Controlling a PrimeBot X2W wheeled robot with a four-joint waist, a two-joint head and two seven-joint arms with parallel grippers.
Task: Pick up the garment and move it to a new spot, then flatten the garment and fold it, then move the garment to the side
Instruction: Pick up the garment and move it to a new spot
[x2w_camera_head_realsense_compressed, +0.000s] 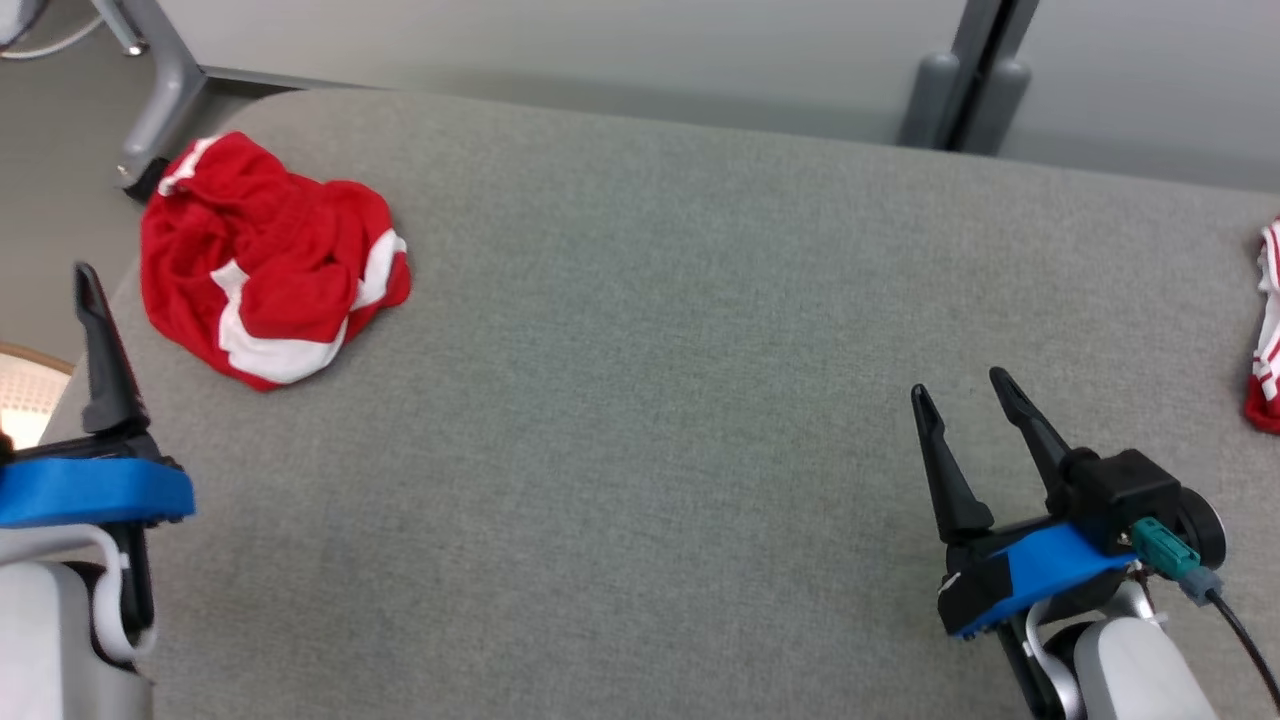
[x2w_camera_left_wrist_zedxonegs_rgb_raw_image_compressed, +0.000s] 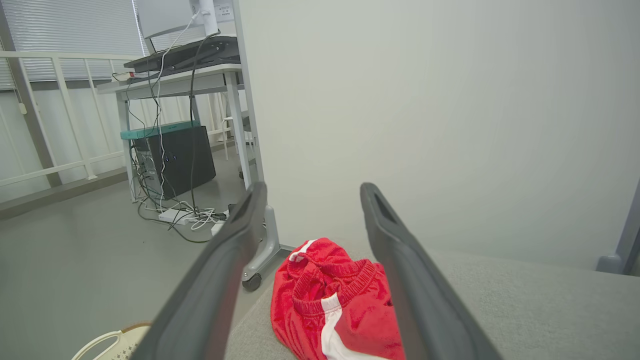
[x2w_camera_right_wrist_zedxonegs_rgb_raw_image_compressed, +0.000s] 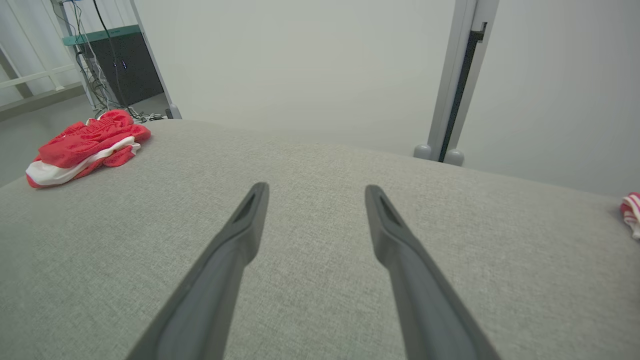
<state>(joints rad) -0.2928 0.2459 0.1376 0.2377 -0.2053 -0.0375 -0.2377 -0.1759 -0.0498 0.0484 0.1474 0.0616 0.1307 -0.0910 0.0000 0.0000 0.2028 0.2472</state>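
Grey fabric tabletop (x2w_camera_head_realsense_compressed: 640, 350), crumpled red garment (x2w_camera_head_realsense_compressed: 265, 260) at its left edge, your left gripper (x2w_camera_left_wrist_zedxonegs_rgb_raw_image_compressed: 314, 192) and right gripper (x2w_camera_head_realsense_compressed: 960, 385) spread wide, empty.

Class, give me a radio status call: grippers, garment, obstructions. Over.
Left gripper open, empty. Right gripper open, empty. Red garment crumpled, far-left corner of grey table, untouched. Nothing between it and left gripper.
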